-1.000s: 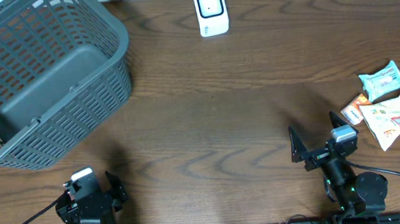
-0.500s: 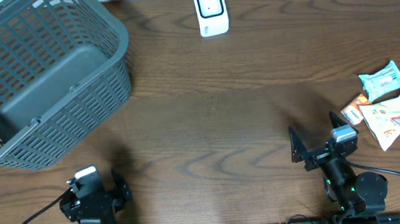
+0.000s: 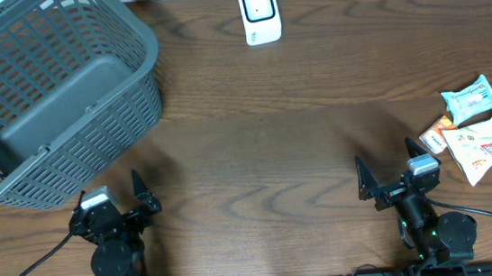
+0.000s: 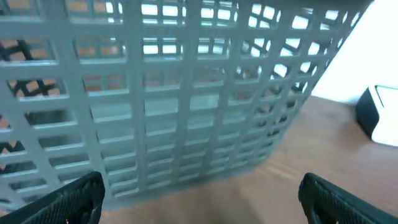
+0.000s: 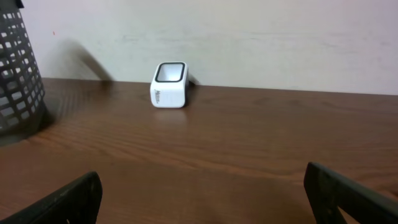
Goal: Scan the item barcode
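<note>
Overhead: snack packets (image 3: 482, 126) lie at the right edge, just up-right of my right gripper (image 3: 385, 168), jaws spread wide and empty. Left gripper (image 3: 110, 198), equally agape, sits well apart; barcode scanner (image 3: 259, 13) waits top centre.

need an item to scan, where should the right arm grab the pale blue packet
Likely from above with the right gripper, jaws spanning the pale blue packet across its shorter width. It lies flat, with other packets crowding its near side, so only the top face and far edge look free.
</note>
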`<state>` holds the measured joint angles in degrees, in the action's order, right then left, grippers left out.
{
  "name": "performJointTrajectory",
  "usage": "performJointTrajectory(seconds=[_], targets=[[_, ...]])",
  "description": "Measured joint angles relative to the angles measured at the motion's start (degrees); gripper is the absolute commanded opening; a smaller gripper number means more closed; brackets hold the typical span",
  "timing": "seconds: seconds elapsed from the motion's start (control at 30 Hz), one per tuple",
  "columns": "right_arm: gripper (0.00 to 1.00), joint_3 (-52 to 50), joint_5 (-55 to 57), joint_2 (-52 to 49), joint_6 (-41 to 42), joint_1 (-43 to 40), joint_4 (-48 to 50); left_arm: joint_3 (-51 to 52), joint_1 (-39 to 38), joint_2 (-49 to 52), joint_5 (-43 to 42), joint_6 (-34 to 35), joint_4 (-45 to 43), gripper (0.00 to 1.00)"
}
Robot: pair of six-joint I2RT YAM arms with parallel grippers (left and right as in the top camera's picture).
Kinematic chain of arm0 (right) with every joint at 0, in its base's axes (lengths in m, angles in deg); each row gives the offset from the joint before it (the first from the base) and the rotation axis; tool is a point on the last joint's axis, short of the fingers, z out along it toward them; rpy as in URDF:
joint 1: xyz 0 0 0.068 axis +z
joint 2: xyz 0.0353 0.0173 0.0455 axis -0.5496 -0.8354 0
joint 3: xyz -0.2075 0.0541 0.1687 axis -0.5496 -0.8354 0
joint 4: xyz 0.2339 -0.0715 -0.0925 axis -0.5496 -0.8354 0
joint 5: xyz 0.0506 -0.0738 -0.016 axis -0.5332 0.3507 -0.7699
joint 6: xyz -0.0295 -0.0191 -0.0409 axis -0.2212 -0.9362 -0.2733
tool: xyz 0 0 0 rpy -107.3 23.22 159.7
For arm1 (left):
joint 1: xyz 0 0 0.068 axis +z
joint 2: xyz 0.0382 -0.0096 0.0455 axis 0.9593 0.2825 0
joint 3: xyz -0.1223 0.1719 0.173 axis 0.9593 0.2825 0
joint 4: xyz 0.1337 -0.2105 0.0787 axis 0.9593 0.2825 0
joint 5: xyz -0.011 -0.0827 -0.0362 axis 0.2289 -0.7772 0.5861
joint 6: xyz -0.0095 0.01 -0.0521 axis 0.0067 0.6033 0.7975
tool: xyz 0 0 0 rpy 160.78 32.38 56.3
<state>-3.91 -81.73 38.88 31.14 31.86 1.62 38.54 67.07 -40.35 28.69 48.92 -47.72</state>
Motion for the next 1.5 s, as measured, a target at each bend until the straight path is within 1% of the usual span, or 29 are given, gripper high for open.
performJointTrajectory(seconds=[0.13,0.3,0.4,0.6,0.73,1.0,1.5], targets=[[0.99,0.00,0.00,0.00,0.00,0.00,0.00,2.19,0.50,0.07,-0.20,-0.02,-1.38,1.00],[0.99,-0.02,0.17,0.15,0.02,0.00,0.00,3.37,0.52,0.02,-0.22,-0.74,-5.11,1.00],[0.99,-0.02,0.20,0.15,0.02,0.00,0.00,4.55,0.55,0.00,-1.20,-3.58,-8.33,1.00],[0.99,-0.02,0.20,0.15,0.02,0.00,0.00,4.76,0.81,0.00,-5.86,-10.99,-8.66,1.00],[0.99,-0.02,0.20,0.15,0.02,0.00,0.00,4.76,0.81,0.00,-7.69,-13.68,-8.52,1.00],[0.99,-0.02,0.20,0.15,0.02,0.00,0.00,4.76,0.81,0.00,-9.64,-15.30,-8.39,1.00],[0.99,-0.02,0.20,0.15,0.02,0.00,-0.02,4.76,0.81,0.00,-10.71,-15.32,-8.35,1.00]])
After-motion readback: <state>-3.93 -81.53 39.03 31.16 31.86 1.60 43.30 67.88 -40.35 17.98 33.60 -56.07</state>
